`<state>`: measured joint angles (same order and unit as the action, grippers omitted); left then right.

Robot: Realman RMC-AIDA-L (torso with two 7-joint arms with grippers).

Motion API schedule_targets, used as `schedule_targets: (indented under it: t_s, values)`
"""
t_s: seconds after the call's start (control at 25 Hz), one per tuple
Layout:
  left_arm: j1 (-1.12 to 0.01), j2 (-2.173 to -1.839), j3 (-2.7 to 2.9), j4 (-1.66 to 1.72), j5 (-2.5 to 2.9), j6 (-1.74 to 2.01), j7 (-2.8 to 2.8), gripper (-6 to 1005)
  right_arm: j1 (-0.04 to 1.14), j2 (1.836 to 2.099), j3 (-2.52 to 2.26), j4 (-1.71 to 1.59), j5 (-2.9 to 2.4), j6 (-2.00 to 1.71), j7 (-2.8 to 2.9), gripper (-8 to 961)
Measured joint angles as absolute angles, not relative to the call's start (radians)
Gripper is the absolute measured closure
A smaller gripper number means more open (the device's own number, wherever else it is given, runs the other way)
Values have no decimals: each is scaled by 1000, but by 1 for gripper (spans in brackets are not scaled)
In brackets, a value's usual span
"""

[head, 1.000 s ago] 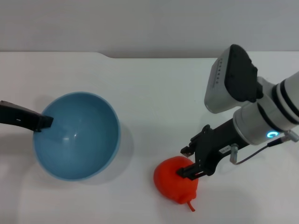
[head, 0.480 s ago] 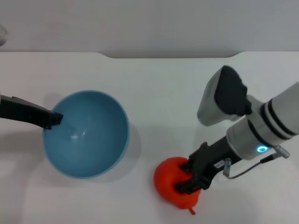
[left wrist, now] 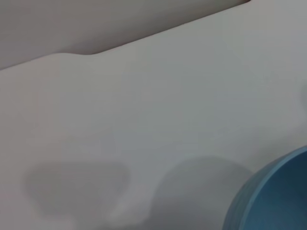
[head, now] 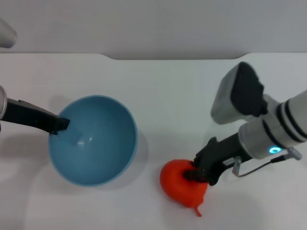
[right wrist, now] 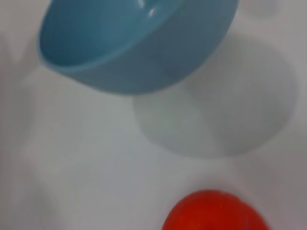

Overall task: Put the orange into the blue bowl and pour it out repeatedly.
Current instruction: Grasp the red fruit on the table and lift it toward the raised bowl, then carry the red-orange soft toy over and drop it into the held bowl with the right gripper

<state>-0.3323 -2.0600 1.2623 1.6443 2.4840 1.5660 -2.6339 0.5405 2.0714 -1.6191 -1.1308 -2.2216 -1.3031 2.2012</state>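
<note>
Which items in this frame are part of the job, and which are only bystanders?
Part of the job:
orange, right gripper on it
blue bowl, left gripper at its rim

Bystanders:
white table only; nothing else lies about

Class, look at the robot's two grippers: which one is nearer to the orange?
The right. The right gripper sits on the orange, jaws around its top. The left gripper is across the table at the blue bowl, on its rim.
</note>
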Motion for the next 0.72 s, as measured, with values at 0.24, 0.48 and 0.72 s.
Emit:
schedule_targets:
  t_s: [0.24, 0.48, 0.72]
  values:
    - [-353, -2061, 1318, 1635, 2490, 1557, -2636, 1000, 419, 2076, -1475, -1324, -2203, -1409, 2180, 824]
    - [-433, -2061, 1439, 1544, 2490, 1528, -2667, 1000, 357, 2076, -1299, -1502, -2112, -1567, 2109, 913]
    - [-550, -2066, 1571, 1443, 2486, 1483, -2708, 1001, 353, 2075, -1252, -1653, -2015, -1603, 2106, 932]
